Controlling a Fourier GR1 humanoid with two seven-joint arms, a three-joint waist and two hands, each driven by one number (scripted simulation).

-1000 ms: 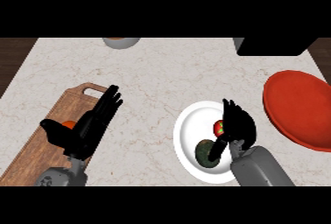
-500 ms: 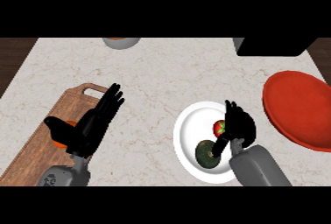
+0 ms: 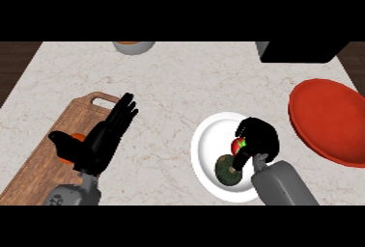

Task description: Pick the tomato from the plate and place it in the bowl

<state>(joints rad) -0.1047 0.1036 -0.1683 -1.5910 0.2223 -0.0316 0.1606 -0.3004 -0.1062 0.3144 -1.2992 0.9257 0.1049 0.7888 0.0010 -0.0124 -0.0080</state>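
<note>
Right hand [image 3: 258,139] is down on the white plate [image 3: 210,144], fingers curled over the tomato [image 3: 238,144]; much of it, red with a green stem spot, shows at the hand's left edge, so I read it as still closing round the tomato, though whether it has left the plate surface can't be told from here. Tomato sits on the right half of the plate, just under the palm; a dark green round item [image 3: 230,171] lies just beside it toward the near rim, touching or nearly touching the wrist side.

Key relation: the red bowl [image 3: 332,121] lies to the hand's right and slightly further from the robot, near the plate but apart from it; the carry is a short sideways sweep to the right, no obstacle between. Right hand is the only sensible one; the left is well apart on the other side.

Left hand [image 3: 105,137] rests with fingers straight over the wooden cutting board [image 3: 44,161], holding nothing; an orange object [image 3: 73,140] shows beside its thumb.

Judgement: grasp looks still to be closing; next is to finish it, then lift, then move right over the bowl's rim; watch the green item doesn't get dragged along.

Far edge: a small grey bowl [image 3: 133,46] and a black box [image 3: 299,51]; not involved.
</note>
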